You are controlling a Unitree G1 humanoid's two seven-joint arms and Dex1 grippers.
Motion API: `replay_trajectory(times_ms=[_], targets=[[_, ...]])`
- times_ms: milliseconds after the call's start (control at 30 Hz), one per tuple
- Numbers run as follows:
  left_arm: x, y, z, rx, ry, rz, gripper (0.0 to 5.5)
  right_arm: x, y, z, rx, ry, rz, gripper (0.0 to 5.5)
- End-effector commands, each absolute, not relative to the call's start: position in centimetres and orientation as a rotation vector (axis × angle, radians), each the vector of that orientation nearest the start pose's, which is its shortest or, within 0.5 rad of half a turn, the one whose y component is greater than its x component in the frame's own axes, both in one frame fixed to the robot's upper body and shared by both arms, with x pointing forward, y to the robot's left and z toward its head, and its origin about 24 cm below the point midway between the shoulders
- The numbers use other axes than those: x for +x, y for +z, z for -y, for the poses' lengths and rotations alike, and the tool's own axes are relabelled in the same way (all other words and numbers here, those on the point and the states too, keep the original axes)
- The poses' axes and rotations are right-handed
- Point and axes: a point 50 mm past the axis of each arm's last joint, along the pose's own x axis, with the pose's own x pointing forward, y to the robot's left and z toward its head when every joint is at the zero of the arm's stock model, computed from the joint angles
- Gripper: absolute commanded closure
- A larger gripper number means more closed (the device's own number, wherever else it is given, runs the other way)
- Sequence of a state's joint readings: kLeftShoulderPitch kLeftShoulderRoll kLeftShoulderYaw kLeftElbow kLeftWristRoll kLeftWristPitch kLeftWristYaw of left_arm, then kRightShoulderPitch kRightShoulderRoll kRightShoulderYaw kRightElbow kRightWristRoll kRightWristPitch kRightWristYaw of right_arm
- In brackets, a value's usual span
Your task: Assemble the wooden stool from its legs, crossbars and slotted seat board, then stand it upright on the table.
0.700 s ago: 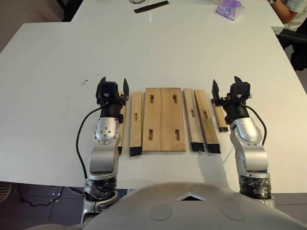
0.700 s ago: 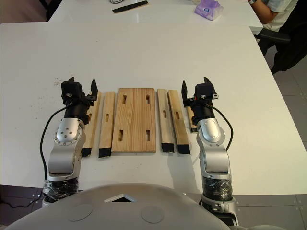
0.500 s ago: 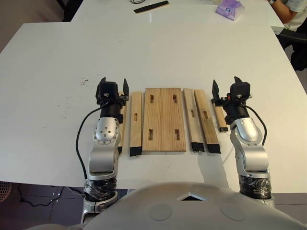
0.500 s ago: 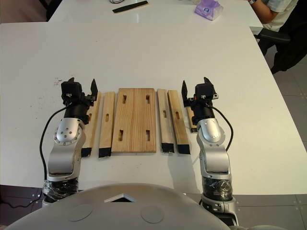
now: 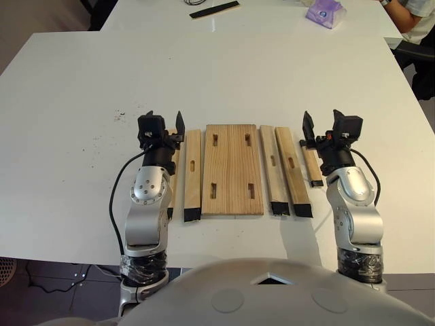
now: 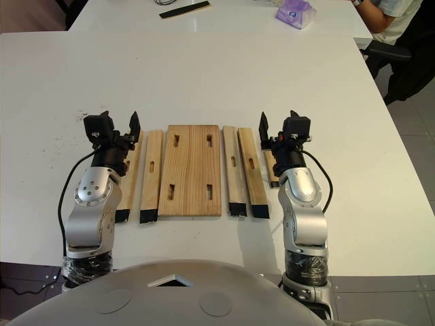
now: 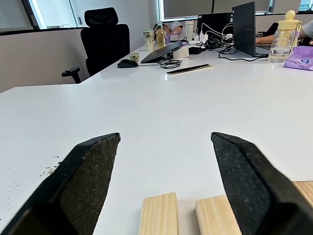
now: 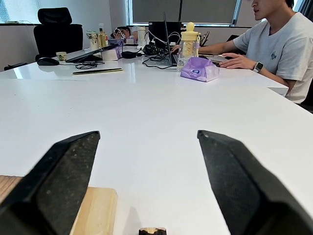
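The slotted seat board [image 5: 232, 170] lies flat mid-table. Left of it lie two legs with black tips [image 5: 193, 173], the outer one [image 5: 172, 190] partly under my left arm. Right of the board lie two more legs [image 5: 272, 168] [image 5: 292, 170] and a short crossbar [image 5: 314, 168]. My left gripper [image 5: 164, 121] stands open over the far end of the outer left leg [image 7: 157, 215], holding nothing. My right gripper [image 5: 321, 121] is open above the far end of the crossbar [image 8: 152, 230], beside a leg end [image 8: 95, 210].
A purple tissue pack [image 5: 325, 12] and a black strip [image 5: 214, 9] lie on the table behind. A person sits at the far right corner [image 8: 279, 54] by a laptop and a bottle [image 8: 188, 41]. White tabletop [image 5: 224, 81] stretches beyond the parts.
Both grippers have hardly moved; the right one has turned a little at the wrist. The wooden parts lie where they were.
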State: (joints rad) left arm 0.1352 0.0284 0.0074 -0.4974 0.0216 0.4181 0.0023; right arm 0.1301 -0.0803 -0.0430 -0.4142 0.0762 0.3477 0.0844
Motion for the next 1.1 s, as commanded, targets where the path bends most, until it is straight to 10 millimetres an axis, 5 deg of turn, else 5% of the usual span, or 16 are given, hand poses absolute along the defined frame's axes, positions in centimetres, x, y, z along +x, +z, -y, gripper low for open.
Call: replay_trajectory(times_ms=[33, 767, 1100], targets=[[21.9, 8.6, -16.3, 0.053, 0.055, -0.063, 2.05, 22.3, 7.7, 17.2, -0.034, 0.039, -0.067, 1.81], [21.8, 8.4, -16.7, 0.034, 0.066, -0.083, 2.05, 22.3, 7.4, 17.0, -0.072, 0.061, -0.076, 1.81], [16.1, 10.7, -21.6, 0.132, -0.059, -0.417, 2.05, 18.4, 6.4, 18.2, -0.042, -0.157, -0.121, 1.81]])
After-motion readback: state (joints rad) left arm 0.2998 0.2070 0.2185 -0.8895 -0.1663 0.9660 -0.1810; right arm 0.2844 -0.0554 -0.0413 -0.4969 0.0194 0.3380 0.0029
